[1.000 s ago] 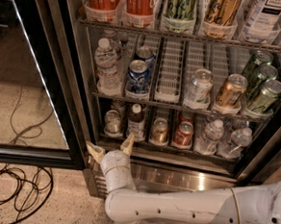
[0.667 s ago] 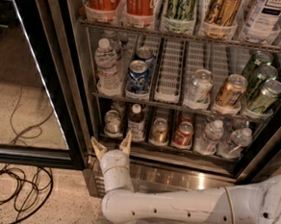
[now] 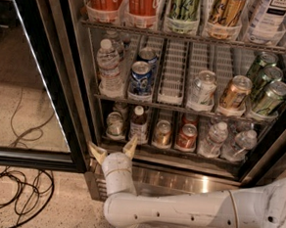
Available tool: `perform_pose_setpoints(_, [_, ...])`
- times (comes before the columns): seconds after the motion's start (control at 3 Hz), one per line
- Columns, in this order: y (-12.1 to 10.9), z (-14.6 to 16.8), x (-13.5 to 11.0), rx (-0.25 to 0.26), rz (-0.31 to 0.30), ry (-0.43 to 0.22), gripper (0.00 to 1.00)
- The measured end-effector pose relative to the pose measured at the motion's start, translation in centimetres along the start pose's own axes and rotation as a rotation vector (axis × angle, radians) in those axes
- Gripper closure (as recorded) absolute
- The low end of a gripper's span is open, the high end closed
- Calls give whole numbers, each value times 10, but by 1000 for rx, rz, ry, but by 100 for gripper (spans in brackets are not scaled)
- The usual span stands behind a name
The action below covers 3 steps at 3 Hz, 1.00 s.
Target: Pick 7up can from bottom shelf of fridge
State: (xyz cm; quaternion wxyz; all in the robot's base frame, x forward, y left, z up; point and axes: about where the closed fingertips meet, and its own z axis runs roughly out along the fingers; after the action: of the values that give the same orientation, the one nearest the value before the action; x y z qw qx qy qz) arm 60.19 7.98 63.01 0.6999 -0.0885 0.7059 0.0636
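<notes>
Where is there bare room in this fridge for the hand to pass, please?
Only the empty white slotted tray, between the blue can and the silver can. The bottom shelf is crowded across its front; the open hand sits below the 7up can.

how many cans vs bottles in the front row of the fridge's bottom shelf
cans: 3 (7up can, copper-gold can, red can)
bottles: 3 (dark bottle, two clear water bottles)
total: 6
The claw sits open just below the 7up can.
</notes>
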Motion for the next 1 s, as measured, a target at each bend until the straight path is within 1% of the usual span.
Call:
perform_pose_setpoints(0.33, [0,3,0,9,12,-12,3])
perform_pose_setpoints(0.67, [2,10,2,38,20,-41,3])
perform_pose_setpoints(1.0, [2,10,1,39,20,-43,18])
